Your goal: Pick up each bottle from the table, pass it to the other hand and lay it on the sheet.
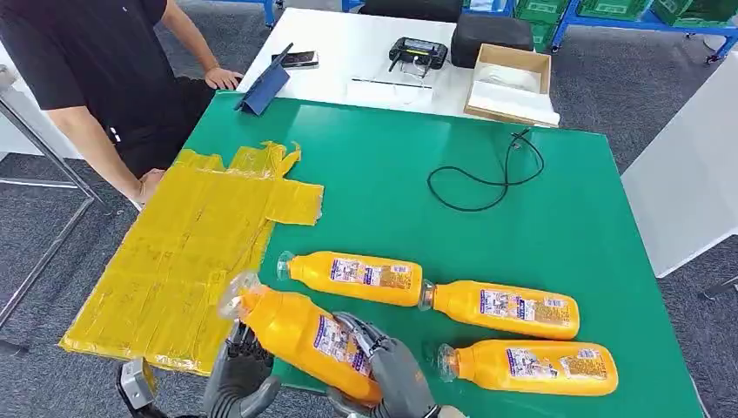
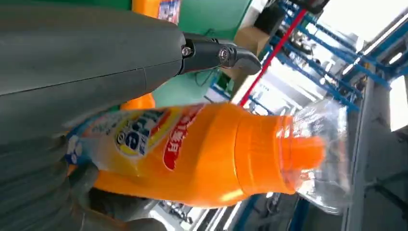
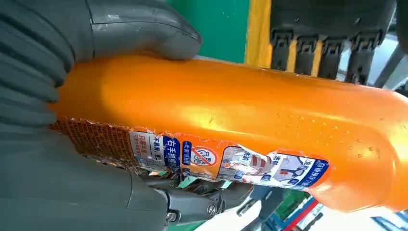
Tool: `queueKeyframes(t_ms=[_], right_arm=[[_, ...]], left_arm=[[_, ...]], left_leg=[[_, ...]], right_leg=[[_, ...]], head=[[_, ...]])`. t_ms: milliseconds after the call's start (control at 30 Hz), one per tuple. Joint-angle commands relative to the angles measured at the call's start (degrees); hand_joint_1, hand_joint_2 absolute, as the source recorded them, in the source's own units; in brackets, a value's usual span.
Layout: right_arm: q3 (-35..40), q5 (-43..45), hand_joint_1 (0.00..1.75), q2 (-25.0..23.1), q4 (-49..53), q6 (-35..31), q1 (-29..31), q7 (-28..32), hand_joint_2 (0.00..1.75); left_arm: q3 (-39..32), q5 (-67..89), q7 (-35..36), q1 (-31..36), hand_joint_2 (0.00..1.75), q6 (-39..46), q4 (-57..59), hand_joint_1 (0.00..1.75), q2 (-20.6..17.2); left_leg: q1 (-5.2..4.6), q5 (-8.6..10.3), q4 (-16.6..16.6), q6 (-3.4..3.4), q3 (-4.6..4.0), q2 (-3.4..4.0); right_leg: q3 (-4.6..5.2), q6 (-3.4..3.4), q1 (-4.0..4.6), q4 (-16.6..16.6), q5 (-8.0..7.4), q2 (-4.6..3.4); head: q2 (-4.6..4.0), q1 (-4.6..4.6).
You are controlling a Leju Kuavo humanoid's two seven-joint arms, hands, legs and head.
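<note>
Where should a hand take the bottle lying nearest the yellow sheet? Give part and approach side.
Grip the bottle around its labelled body, likely from above, fingers closing across its width. It lies flat, clear cap toward the sheet, and another bottle's cap sits close to its base end.

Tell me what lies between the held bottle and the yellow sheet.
Nothing visible does. The held bottle, gripped by the right hand with the left hand at it, hangs right beside the yellow sheet; the sheet is bare.
</note>
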State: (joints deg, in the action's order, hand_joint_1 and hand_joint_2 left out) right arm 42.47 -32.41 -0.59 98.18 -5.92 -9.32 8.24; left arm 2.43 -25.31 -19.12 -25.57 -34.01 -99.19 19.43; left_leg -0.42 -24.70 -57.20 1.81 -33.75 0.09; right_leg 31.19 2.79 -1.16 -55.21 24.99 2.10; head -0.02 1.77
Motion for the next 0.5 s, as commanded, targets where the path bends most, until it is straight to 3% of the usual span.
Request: queueKeyframes(t_ms=[33,500], right_arm=[[3.6,-1.3,1.75,0.3,-4.1,2.1,3.4,0.6,1.75],[5.4,-2.6,1.75,-0.6,-7.7,4.3,5.3,0.1,1.75]], left_arm=[[6.2,-1.9,-0.9,2.2,1.75,2.6,3.8,0.00,-5.9],[9.0,-3.1,-2.7,3.1,1.75,3.9,4.9,0.00,-8.2]], left_leg=[[0.03,0.01,0.1,-0.12,0.11,0.01],[0.05,0.00,0.1,-0.16,0.16,0.01]], right_leg=[[-0.10,-0.13,0.02,0.1,0.00,-0.13],[-0.18,-0.18,0.03,0.1,0.02,-0.17]], head=[[0.00,0.00],[0.00,0.00]])
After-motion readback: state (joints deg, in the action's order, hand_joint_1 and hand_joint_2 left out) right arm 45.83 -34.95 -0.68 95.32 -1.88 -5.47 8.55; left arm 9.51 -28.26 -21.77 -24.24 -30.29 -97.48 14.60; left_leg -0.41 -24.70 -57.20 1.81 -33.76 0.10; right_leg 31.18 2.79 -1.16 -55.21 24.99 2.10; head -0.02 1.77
